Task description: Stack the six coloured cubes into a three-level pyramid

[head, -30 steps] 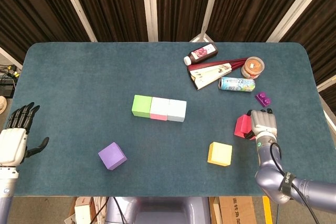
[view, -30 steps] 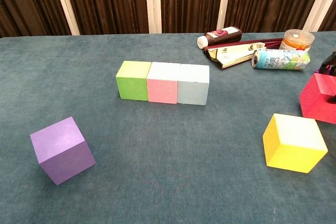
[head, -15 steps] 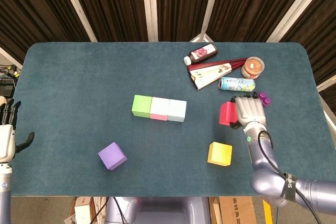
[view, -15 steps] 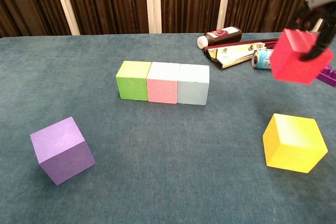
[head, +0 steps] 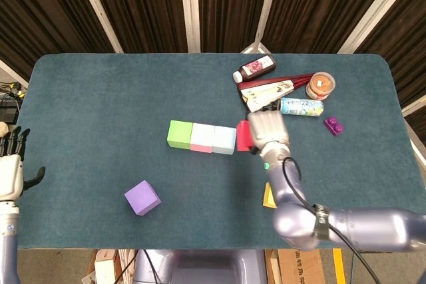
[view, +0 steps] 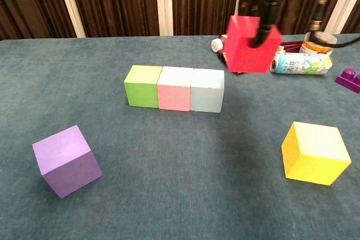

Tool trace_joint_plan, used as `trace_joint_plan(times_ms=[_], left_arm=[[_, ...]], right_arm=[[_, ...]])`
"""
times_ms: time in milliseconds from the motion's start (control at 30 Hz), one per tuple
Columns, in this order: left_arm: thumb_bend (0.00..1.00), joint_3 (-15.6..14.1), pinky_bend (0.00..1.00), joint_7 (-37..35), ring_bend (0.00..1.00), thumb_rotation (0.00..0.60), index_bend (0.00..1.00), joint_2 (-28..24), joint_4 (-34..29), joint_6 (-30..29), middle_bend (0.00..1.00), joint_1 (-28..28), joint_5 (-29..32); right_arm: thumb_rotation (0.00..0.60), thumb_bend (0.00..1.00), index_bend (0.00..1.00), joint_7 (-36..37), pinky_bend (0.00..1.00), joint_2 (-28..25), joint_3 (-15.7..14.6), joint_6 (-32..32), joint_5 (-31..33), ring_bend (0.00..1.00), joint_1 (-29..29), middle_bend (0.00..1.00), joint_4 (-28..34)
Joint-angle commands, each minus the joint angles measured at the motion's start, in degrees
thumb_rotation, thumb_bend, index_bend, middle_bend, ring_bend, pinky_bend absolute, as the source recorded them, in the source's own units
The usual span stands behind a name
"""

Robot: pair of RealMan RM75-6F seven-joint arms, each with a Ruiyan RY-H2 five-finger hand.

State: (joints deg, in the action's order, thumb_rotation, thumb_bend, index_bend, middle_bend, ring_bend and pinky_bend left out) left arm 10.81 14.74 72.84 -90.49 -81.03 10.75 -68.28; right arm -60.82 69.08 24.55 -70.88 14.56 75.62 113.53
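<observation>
No text, brand, number or sign is legible. The label on the dark bottle (head: 255, 68), the print on the lying can (view: 298, 63) and the pale markings on the flat packet (head: 266, 93), all far right, are too small to read.

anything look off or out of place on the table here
Mostly tidy: the green cube, pink cube and pale blue cube sit flush in a row. The purple cube sits skewed, turned at an angle to that row. The right robot hand holds the red cube in the air.
</observation>
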Motion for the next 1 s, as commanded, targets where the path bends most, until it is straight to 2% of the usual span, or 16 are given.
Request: trace_joint_plan(times_ms=[33,367,533,633,800,1000], left_arm=[[0.36,-0.1,0.00,0.3,0.00,0.600,0.03,-0.8,-0.4,2.1,0.00,0.8,0.9],[0.36,0.0,0.00,1.4,0.00,0.600,0.01,-1.0,1.2,5.9,0.00,2.3,3.8],[0.36,-0.2,0.00,1.5,0.00,0.600,0.01,-0.9,1.3,6.1,0.00,2.8,3.2],[0.36,0.2,0.00,-2.4,0.00,0.600,0.00,-0.2,2.4,3.6,0.00,2.5,0.0],[0.36,-0.4,0.00,-13.7,0.00,0.600,0.00,-1.1,3.7,1.2,0.00,1.5,-6.2],[0.36,0.5,0.00,-18.7,0.00,0.600,0.00,-2.1,4.2,-1.8,0.00,0.0,-7.2]], right_arm=[[0.600,0.29,0.35,-2.2,0.00,2.9,2.0,0.6,3.0,0.17,3.5,0.35,-3.2],[0.600,0.29,0.35,-1.9,0.00,10.5,3.0,-1.4,2.8,0.17,8.5,0.35,-8.7],[0.600,0.29,0.35,-4.1,0.00,12.3,2.9,-1.9,3.9,0.17,10.1,0.35,-12.2],[0.600,0.29,0.35,-4.7,0.00,13.0,2.7,-2.2,3.6,0.17,10.3,0.35,-13.0],[0.600,0.29,0.35,-6.0,0.00,13.7,2.5,-2.0,4.0,0.17,10.2,0.35,-14.7],[0.600,0.29,0.35,-7.8,0.00,14.8,2.6,-0.4,6.0,0.17,9.9,0.35,-17.4]])
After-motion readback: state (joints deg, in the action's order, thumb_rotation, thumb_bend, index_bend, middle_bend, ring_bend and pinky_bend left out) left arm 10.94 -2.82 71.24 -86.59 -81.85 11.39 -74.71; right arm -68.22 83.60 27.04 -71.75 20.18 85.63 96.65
